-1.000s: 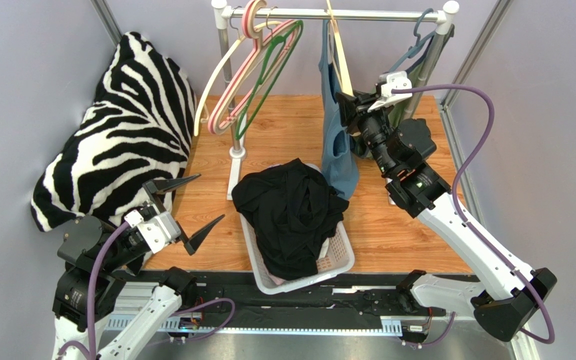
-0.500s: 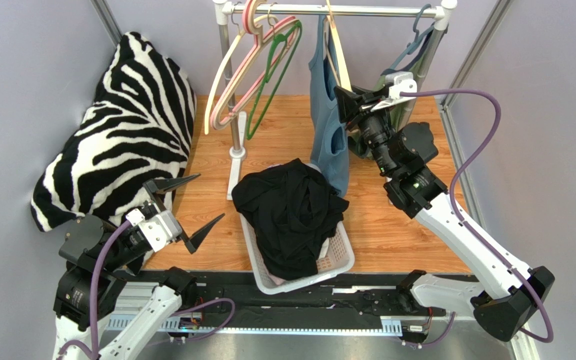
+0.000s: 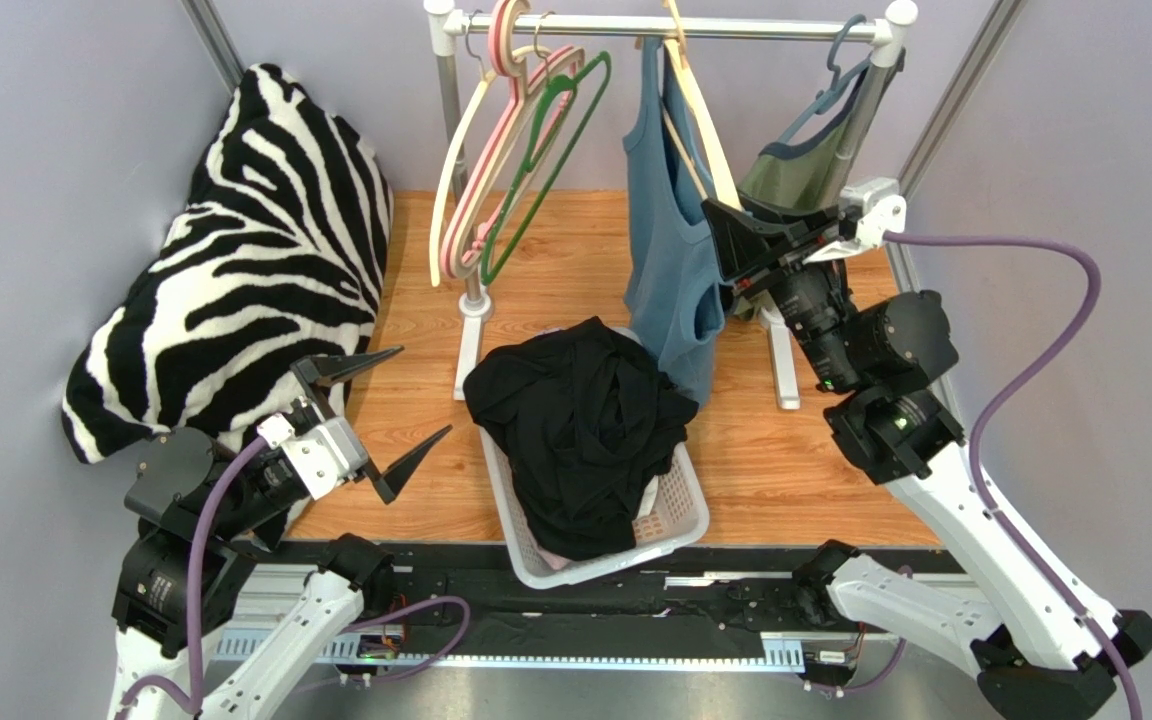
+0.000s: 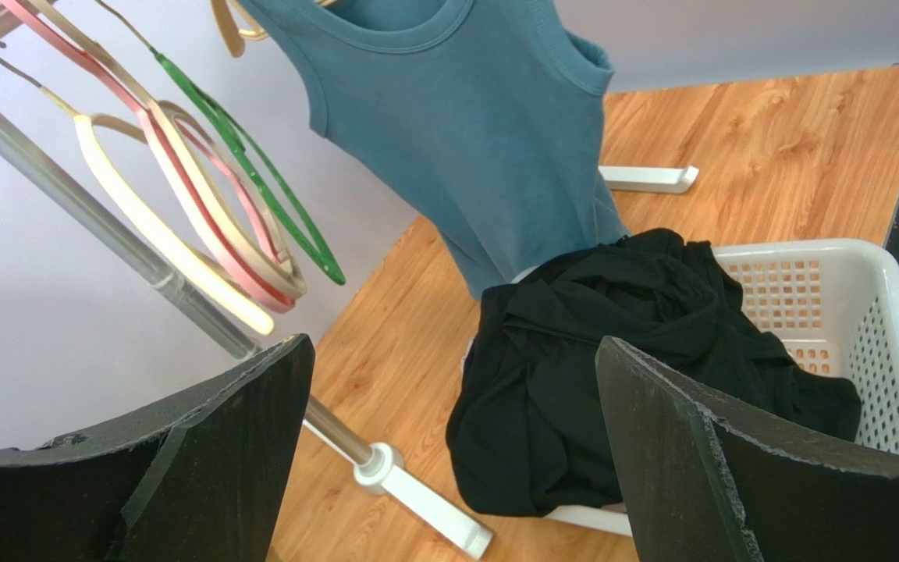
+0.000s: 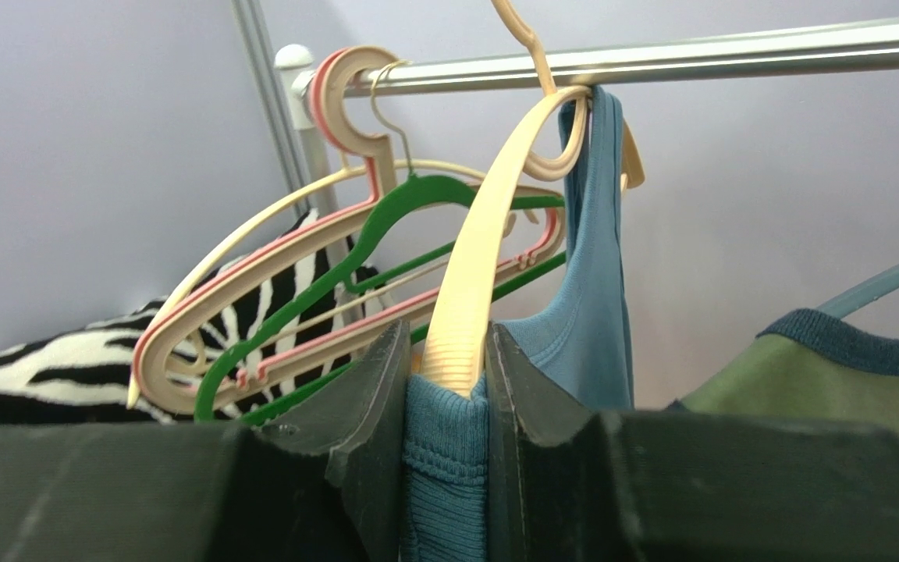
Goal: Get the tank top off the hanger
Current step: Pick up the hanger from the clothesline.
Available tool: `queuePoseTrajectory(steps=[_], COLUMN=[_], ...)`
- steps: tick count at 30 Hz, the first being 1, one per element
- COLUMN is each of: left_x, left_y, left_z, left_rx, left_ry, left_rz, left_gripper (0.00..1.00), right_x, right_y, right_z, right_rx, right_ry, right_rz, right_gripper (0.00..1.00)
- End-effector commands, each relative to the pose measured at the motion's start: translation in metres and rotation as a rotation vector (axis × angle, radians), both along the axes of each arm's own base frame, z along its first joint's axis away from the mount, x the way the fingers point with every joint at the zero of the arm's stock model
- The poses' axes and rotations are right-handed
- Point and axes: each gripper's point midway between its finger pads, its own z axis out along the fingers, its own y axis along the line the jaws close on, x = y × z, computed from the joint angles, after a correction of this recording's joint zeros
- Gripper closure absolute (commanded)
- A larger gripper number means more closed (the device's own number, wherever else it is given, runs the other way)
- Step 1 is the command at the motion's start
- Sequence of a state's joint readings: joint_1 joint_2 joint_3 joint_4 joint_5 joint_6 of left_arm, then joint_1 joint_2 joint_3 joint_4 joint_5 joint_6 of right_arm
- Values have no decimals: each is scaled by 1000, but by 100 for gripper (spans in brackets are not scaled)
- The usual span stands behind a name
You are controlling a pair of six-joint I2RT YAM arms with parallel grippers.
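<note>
Raised blue tank top (image 3: 672, 285) and its beige hanger (image 3: 695, 105) slightly at the rail (image 3: 778, 26) versus a second ago. Clamped right fingers (image 5: 360, 398) nearly shut on shoulder strap, hanger arm pinched in too. Held left fingers (image 4: 232, 433) spread fully wide, empty, high up, left of the white basket (image 3: 680, 525). Left tank top hanging on hanger at rail, hem near black clothes (image 3: 582, 420). Probably lifted hanger and tank top off the rail together next. Worked over wood-grain tabletop (image 3: 793, 465), grey walls around, zebra pillow (image 3: 237, 255) left, empty hangers (image 3: 515, 150) on rail.
</note>
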State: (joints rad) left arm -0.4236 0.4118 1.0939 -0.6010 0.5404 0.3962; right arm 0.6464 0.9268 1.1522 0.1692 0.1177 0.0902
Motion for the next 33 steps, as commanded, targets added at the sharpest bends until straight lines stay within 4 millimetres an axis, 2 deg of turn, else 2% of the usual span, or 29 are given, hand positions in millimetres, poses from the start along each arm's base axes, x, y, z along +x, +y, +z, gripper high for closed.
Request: queuePoseTrajectory(steps=[1,2,3,6,9,12,13,19,21,22,23,26,29,33], left_x=[0,-1,0,1,2,4,4,4,4,4,5,3,2,0], left_y=[0,-1,-1,-3,-6,-6,-7,-6,-5,-5,-5,-5,-5,-6], left_z=[7,7,6,7,5,7,8,7,6,5,5,6,6,6], left_rx=[-33,-34,-36,-47,-51,-56,-59,-74,-74,-73,-74,-75,-76,-78], left_ry=[-6,-4,3,11,23,25,23,33,34,37,41,36,34,37], left_rz=[4,-1,-1,-10,-20,-19,-20,-11,-8,-8,-8,-11,-11,-21], left_gripper=[1,1,1,1,1,1,1,1,1,1,1,1,1,1], right_x=[-55,-63,-67,-89,-116,-144,-158,-215,-225,-221,-229,-228,-224,-213], right_y=[-10,-13,-8,-11,-28,-44,-52,-68,-67,-61,-64,-54,-45,-32], right_z=[42,48,30,17,21,45,65,140,153,157,166,170,165,148], right_rx=[-12,-24,-89,-156,-160,-125,-98,1,5,-2,10,3,-10,-31], right_ry=[-117,-117,-52,-1,-27,-101,-148,-347,-386,-384,-404,-400,-376,-307], right_rz=[127,139,177,234,245,257,267,374,411,424,441,489,520,556], right_gripper=[100,100,100,100,100,100,100,100,100,100,100,100,100,100])
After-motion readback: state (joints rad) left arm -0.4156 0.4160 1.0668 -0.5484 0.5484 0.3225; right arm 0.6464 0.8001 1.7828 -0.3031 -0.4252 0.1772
